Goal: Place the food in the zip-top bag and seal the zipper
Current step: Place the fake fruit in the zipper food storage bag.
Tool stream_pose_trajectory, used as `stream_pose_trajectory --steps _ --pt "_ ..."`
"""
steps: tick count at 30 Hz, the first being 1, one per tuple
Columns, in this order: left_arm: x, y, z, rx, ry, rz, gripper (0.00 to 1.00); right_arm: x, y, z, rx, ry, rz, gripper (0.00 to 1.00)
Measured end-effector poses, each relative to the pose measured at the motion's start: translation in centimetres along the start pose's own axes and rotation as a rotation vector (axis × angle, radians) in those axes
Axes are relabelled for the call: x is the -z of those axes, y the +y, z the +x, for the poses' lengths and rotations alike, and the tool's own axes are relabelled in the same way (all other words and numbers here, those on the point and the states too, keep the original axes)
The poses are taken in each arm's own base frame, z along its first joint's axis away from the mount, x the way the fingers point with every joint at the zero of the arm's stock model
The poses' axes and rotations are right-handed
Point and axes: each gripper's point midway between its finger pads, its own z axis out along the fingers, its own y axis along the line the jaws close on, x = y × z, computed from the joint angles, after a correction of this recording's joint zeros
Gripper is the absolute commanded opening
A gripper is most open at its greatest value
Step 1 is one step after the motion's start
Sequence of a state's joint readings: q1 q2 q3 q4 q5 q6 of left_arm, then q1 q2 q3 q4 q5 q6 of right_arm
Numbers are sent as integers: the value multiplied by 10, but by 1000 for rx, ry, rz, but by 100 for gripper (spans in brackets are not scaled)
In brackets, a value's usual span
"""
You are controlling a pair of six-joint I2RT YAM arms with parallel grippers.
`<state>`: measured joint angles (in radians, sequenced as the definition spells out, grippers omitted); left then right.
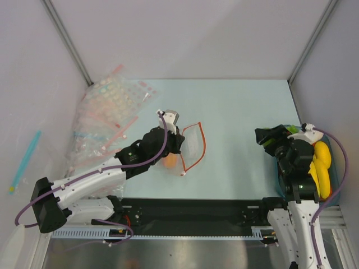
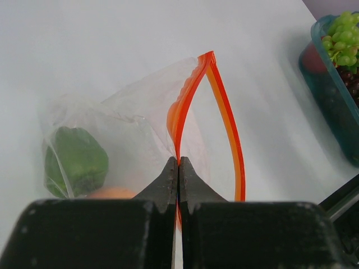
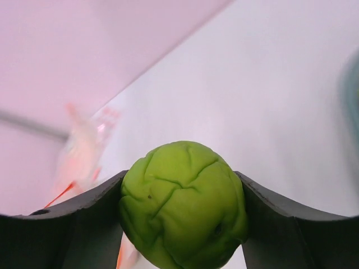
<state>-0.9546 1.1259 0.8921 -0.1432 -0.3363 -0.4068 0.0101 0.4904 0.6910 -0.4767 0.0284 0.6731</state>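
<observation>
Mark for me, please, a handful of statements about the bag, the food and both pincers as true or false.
1. The left pincer is shut on the zipper of the zip-top bag. True.
2. The zipper is sealed. False: its two strips bow apart, so the mouth is open.
3. The right pincer is shut on a wrinkled green piece. True.
4. The bag holds nothing. False: a smooth green piece and an orange ball show through its plastic.
5. The bananas lie in the bag. False: they lie in the teal bin beside the right arm.
</observation>
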Motion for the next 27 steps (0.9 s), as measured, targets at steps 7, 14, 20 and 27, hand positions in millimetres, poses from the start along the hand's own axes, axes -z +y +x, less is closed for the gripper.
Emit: stream_pose_trajectory --steps 7,14,20,27 --pt "0 -1 0 0 1 3 0 0 95 41 98 191 -493 26" --pt "1 -1 0 1 0 6 1 30 167 135 308 407 -795 32" --pt "8 -5 -8 13 -19 35 0 13 196 175 395 442 -834 32" --pt "36 -14 -36 55 -100 110 0 -25 196 214 437 489 -782 58"
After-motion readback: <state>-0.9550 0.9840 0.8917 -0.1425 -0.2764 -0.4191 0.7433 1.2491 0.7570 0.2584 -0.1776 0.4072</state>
